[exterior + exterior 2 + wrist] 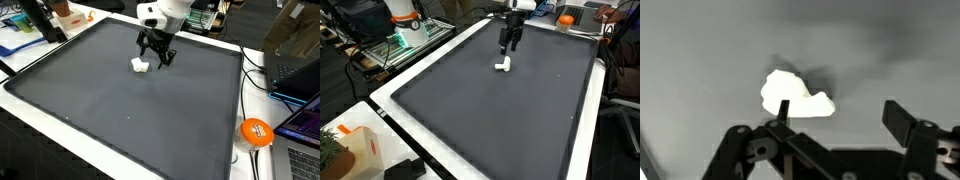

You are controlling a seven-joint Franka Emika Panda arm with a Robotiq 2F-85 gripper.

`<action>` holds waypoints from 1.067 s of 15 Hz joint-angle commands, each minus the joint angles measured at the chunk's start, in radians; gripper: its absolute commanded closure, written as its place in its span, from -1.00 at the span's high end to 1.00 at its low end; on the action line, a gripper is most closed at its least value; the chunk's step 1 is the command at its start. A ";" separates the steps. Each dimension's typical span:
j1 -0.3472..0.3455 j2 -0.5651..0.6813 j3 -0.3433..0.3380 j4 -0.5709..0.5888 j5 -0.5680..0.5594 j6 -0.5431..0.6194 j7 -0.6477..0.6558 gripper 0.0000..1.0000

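**A:** Entry one, from the left?
**B:** Grey mat (110, 115). Dark, flat, with a dark border, it covers most of the tabletop in both exterior views.

**A:** Next along?
**B:** White lump (140, 66). Small and irregular, it lies flat on the far half of the mat, well in from every edge.

**A:** And to its right?
**B:** Gripper (157, 52). Black, with two fingers, it hangs on the arm just beside the lump and a little above it. The jaws stand apart. In the wrist view the lump (795, 95) shows just behind the finger (783, 108) nearer the picture's middle. The other finger stands well off to the right, with mat showing between the two. That nearer finger does not touch the lump.

**A:** Last entry, far right?
**B:** Orange-lidded jar (256, 132). Round, with a pale marking, it sits just beyond the mat's right edge among cables, well apart from the gripper and the lump.
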 commanded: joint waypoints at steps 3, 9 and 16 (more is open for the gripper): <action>0.028 0.090 -0.056 0.087 -0.005 -0.043 0.022 0.64; 0.029 0.134 -0.079 0.116 0.011 -0.062 0.012 -0.09; 0.020 0.117 -0.066 0.120 0.037 -0.119 -0.015 -0.19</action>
